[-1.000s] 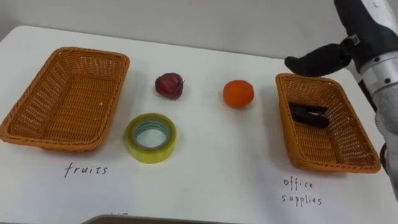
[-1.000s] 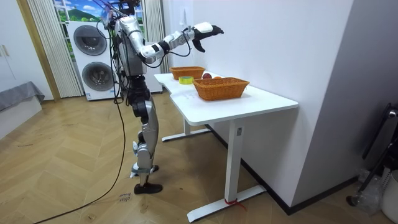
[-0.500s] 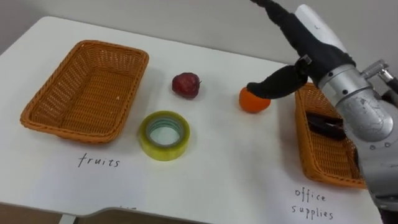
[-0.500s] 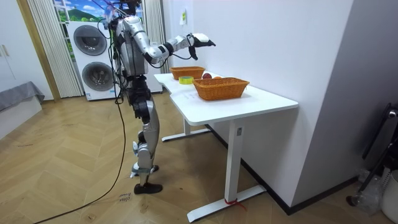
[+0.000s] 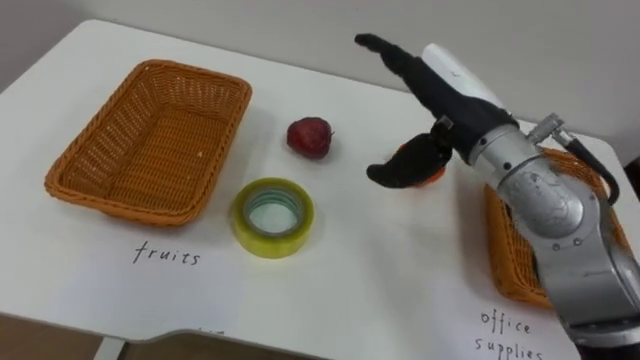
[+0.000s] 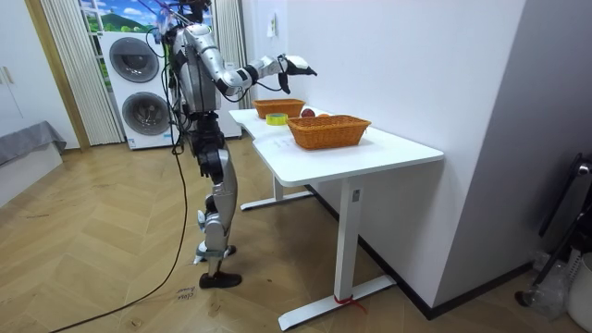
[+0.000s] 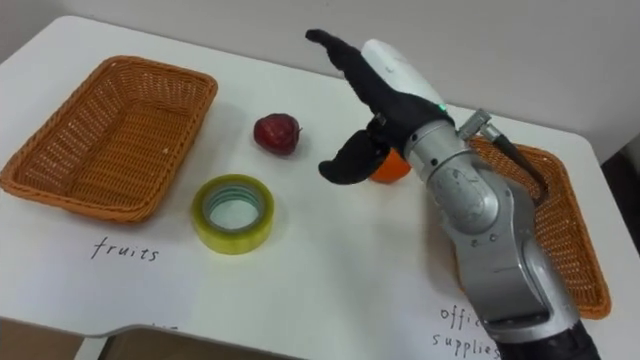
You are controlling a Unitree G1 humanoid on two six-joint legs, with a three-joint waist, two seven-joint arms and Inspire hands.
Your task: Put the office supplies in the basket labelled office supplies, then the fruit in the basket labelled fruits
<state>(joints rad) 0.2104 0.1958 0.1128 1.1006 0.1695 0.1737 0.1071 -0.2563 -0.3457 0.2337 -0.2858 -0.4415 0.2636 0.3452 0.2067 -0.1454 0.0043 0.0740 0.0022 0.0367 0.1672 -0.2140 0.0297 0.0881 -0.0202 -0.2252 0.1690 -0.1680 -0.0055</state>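
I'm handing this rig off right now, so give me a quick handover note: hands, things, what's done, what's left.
Right hand: open, spread over the orange, not closed on it.
Things: orange, apple and tape roll lie on the table between the baskets. Fruits basket on the robot's left is empty; the arm hides much of the office supplies basket on its right.
Done: no fruit sorted, tape roll unsorted.
Left: orange and apple into fruits basket, tape roll into office supplies basket.

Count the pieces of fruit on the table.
2: a dark red apple beyond the tape roll; an orange partly hidden behind the right hand.
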